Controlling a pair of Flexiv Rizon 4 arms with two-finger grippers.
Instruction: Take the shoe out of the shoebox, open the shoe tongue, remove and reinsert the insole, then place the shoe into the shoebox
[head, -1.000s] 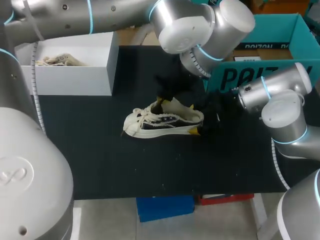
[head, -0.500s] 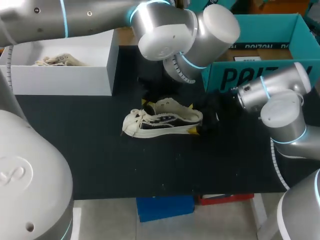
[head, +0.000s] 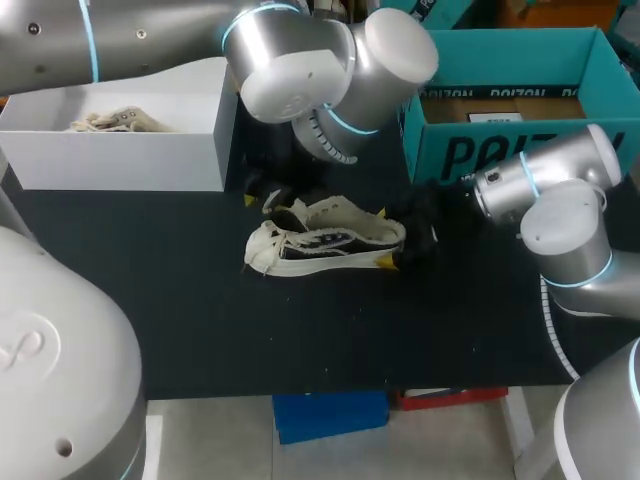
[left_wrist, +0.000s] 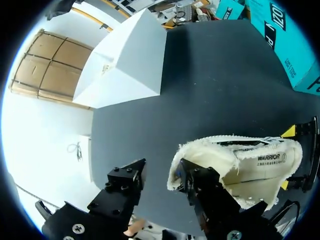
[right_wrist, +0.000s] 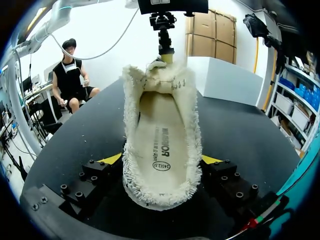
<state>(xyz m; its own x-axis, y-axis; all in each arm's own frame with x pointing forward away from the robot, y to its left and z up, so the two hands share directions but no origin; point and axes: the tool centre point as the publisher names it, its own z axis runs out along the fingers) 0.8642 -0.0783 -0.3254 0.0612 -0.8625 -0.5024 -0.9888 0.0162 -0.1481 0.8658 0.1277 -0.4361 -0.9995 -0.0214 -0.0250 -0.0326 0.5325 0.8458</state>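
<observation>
Shoe (head: 325, 237) lying on the bench (head: 200, 330), its heel (right_wrist: 160, 192) clamped between my right jaws, my left jaws open and empty just beside its top: should the left catch only the laces (head: 268, 243) or tug hard, the heel may slip free.

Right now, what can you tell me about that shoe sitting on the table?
The shoe is a cream canvas low-top with frayed edges, a dark side band and loose white laces, resting on the black table. Its mouth gapes wide, showing a cream printed insole inside. The right tool clamps the heel from both sides. The left tool is open, one finger at the frayed front edge of the opening.
</observation>
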